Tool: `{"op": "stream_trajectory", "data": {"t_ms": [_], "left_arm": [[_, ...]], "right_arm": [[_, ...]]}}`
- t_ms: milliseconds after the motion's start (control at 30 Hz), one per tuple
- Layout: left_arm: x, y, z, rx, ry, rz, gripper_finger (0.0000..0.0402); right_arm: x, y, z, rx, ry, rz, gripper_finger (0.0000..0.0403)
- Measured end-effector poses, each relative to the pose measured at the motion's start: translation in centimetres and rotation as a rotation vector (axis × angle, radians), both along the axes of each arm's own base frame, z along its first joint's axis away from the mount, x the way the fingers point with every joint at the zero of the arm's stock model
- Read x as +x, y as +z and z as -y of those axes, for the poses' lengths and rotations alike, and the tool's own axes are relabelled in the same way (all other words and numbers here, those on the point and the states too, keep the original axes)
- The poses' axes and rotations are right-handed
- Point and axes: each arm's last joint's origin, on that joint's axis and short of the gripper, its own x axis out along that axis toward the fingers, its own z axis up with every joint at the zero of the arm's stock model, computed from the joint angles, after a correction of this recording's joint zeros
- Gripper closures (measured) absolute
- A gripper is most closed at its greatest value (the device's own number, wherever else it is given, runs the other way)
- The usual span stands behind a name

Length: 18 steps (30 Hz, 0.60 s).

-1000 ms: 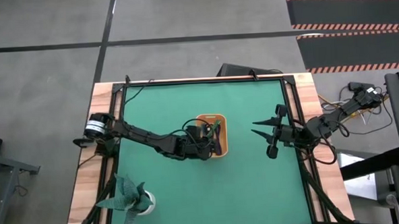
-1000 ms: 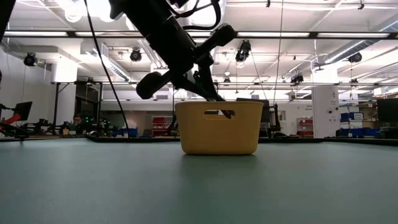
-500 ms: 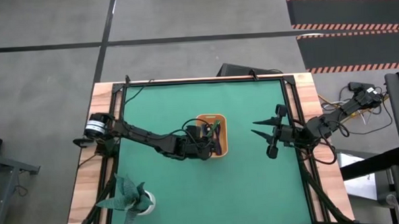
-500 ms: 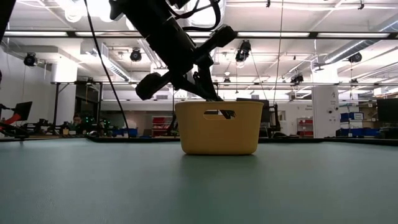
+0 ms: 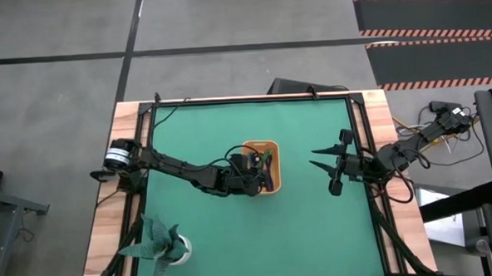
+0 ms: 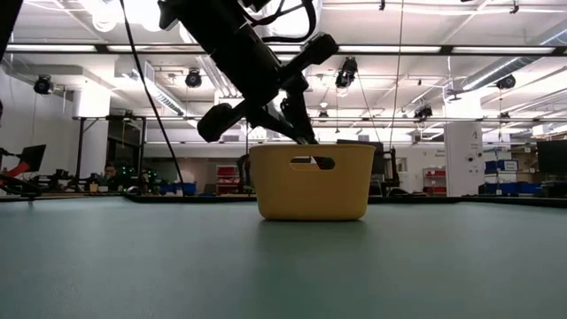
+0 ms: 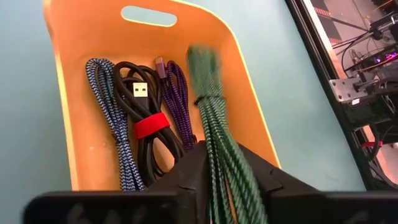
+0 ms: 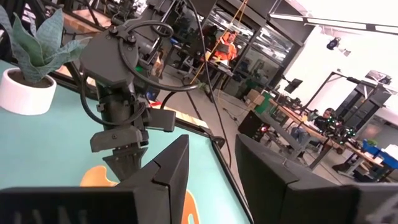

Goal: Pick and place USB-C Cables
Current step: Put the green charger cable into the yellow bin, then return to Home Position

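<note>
The orange tray (image 5: 260,142) stands at the middle of the table, also seen as a yellow-orange tub (image 6: 310,190) in the low view. Inside it lie the light blue cable (image 7: 112,118), the black cable with a red tie (image 7: 146,124) and the purple cable (image 7: 177,93), side by side on the floor of the tray. My left gripper (image 5: 254,167) hangs over the tray's near half, shut on the dark green cable (image 7: 208,106). My right gripper (image 5: 318,158) waits open near the table's right edge, holding nothing. My left gripper pinches the dark green cable bundle between its two fingers (image 7: 186,177), near one end of the bundle (image 7: 221,180). The fingers come from above, slanting down into the tray, and the bundle runs on along their line. Its free end (image 7: 200,57) reaches over the tray's right half, beside the purple cable; whether it rests there I cannot tell.
A green broad-leaved plant in a white pot (image 5: 163,241) stands at the table's near left corner. Black wires trail along the table's left and far edges. Green table surface lies open between the tray and my right gripper (image 8: 211,180).
</note>
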Motion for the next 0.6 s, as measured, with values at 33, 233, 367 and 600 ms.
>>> {"op": "stream_trajectory", "data": {"t_ms": [33,233,367,600], "left_arm": [[0.01,0.01,-0.01,0.0,0.0,0.001,0.0347],[0.08,0.03,-0.37,-0.01,0.002,0.002,0.0279],[0.1,0.02,-0.46,-0.019,-0.004,0.0,0.0243],[0.02,0.27,-0.48,0.019,-0.077,-0.042,0.0217]], "right_arm": [[0.0,0.0,0.0,0.001,0.0,0.0,0.028],[-0.01,0.01,0.0,0.003,0.0,0.001,0.028],[-0.01,0.0,0.0,0.002,0.0,0.001,0.028],[-0.01,-0.06,0.0,0.01,0.0,-0.003,0.028]]}}
